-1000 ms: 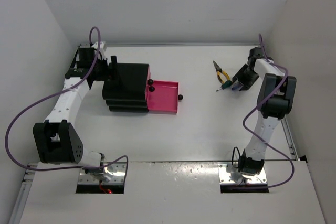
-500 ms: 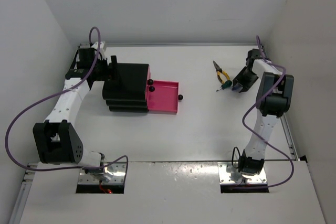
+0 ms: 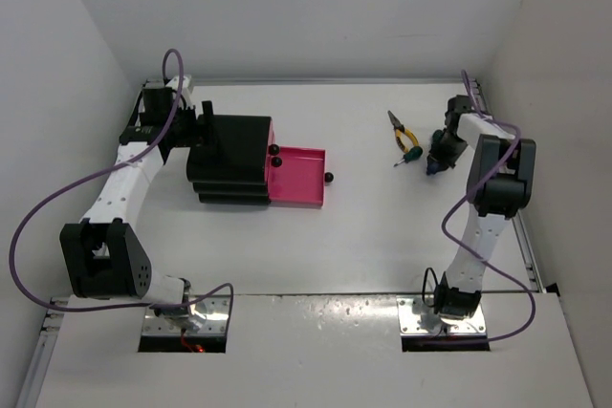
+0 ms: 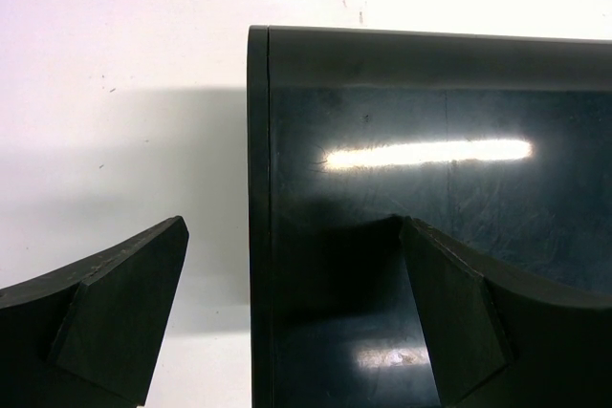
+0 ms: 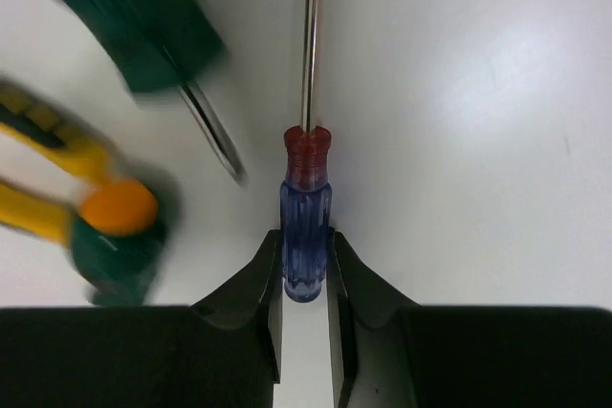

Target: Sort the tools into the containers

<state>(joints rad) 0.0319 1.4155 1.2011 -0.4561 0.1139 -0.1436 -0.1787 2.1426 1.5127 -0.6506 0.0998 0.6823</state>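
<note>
The left end effector [image 4: 292, 226] gapes wide (arm [image 3: 124, 179] stretched forward), while the right end effector [image 5: 306, 241] is pinched narrow.

Robotics lab, white enclosure [image 3: 316, 7], left arm [image 3: 120, 188], right arm [image 3: 478, 226] (purple cables [image 3: 173, 50])

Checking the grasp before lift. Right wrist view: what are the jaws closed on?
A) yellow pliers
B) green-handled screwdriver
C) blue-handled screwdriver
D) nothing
C: both jaws press against the sides of the blue screwdriver handle, with its shaft pointing away from them.
</note>
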